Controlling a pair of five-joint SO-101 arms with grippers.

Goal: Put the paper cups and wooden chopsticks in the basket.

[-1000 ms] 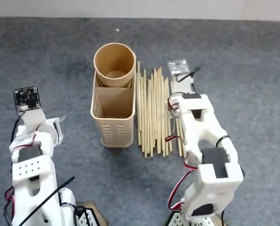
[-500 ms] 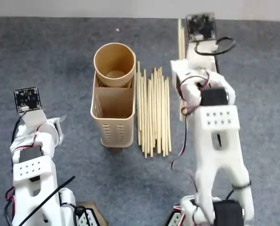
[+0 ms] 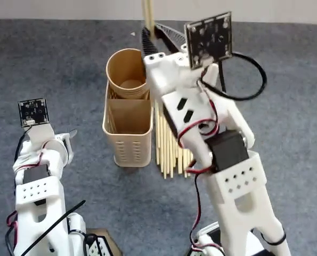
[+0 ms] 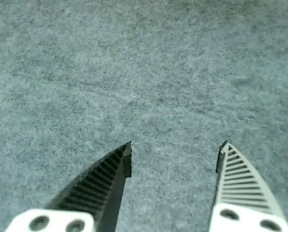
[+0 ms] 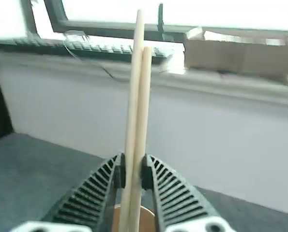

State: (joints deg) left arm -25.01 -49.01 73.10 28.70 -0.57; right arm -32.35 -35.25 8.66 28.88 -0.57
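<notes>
- Two arms stand at the grey carpeted table (image 3: 67,64). At the near left, the left gripper (image 4: 177,150) hangs over bare carpet with its jaws spread and nothing between them, well apart from the task's things.
- Right of it, in the middle, the basket (image 3: 127,154) stands with its long axis running near to far, split into two compartments. The paper cups (image 3: 129,69) sit nested and upright in the far compartment.
- Just right of the cups and raised above them, the right gripper (image 5: 132,162) is clenched on a pair of held chopsticks (image 5: 136,96). The sticks stand upright between the jaws, their long axis near vertical, and their upper ends rise well above the fingertips.
- This relation decides the coming move. In the high view the right gripper (image 3: 155,32) hovers over the far right edge of the cups, so the basket's near compartment lies below it, a little nearer and to the left. By my judgement the sticks need carrying that way and lowering end-first, kept upright so that they clear the cup rim.
- Farther right, the loose chopsticks (image 3: 166,154) lie flat in a row just beside the basket's right wall, parallel to it, partly hidden under the right arm. That arm is much the nearer of the two to them.
</notes>
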